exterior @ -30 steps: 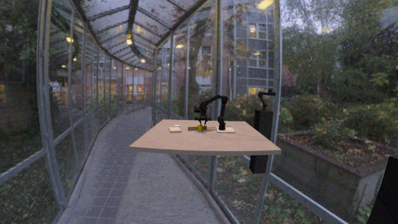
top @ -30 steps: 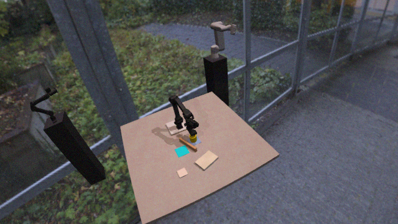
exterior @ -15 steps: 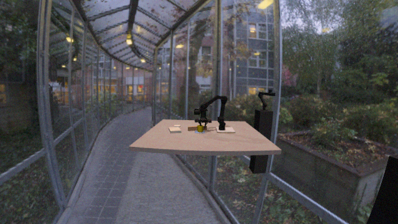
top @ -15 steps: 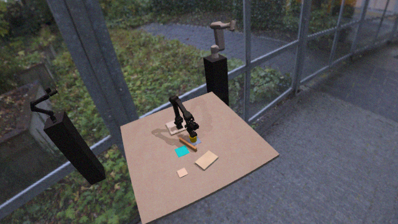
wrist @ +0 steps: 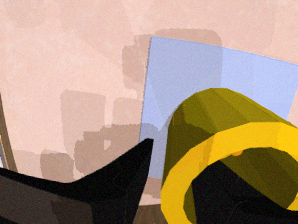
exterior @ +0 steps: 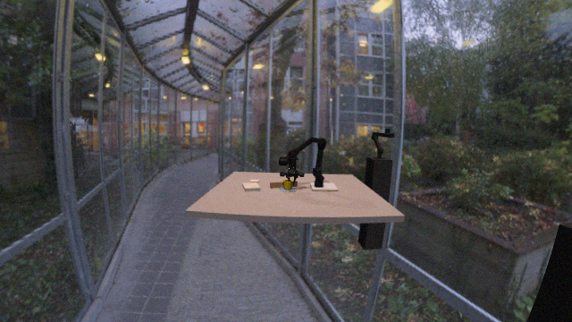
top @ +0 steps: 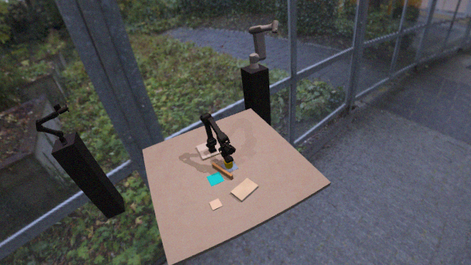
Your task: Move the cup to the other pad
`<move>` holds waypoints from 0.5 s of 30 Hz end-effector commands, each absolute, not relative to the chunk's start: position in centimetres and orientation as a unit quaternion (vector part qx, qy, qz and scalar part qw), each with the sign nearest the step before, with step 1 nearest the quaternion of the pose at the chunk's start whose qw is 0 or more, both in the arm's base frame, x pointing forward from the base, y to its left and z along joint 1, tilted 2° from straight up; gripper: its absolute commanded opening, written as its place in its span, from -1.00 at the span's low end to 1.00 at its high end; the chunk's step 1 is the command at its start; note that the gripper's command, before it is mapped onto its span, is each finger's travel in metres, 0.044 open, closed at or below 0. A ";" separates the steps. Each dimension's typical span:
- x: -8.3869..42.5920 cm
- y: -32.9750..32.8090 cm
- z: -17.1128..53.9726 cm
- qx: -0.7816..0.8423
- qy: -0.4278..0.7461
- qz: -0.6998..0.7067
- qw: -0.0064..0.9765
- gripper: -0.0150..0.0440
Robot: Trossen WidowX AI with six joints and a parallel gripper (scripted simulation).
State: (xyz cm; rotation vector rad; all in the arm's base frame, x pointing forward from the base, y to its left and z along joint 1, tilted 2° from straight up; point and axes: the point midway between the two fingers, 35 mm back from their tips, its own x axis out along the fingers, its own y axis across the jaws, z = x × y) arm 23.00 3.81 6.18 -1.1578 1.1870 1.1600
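The yellow cup point(top: 228, 165) point(exterior: 288, 185) point(wrist: 245, 133) stands upright on the blue-grey pad point(top: 235, 168) point(wrist: 185, 62). My gripper point(top: 228, 160) point(exterior: 291, 181) point(wrist: 172, 148) is down at the cup and partly open. One black finger reaches inside the rim and the other is outside, so the cup's wall lies between them. In the wrist view a gap shows between the outer finger and the wall. A bit of an orange marble point(wrist: 238, 153) shows inside the rim; the finger hides the rest of the inside. The cyan pad point(top: 215, 179) has nothing on it.
An orange-brown bar point(top: 222, 171) point(exterior: 276, 184) lies between the two pads. A flat tan block point(top: 244, 189) point(exterior: 251, 187) and a small light square point(top: 215, 204) lie farther from the arm's base. The arm's base stands on a pale plate point(top: 202, 152) point(exterior: 330, 187).
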 end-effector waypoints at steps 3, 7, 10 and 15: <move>23.0 3.8 6.2 -0.485 0.497 0.486 0.530 -0.24; 23.0 3.8 6.2 -0.485 0.497 0.486 0.530 -0.33; 23.0 3.8 6.2 -0.485 0.497 0.486 0.530 -0.40; 23.0 3.8 6.3 -0.485 0.497 0.486 0.530 -0.49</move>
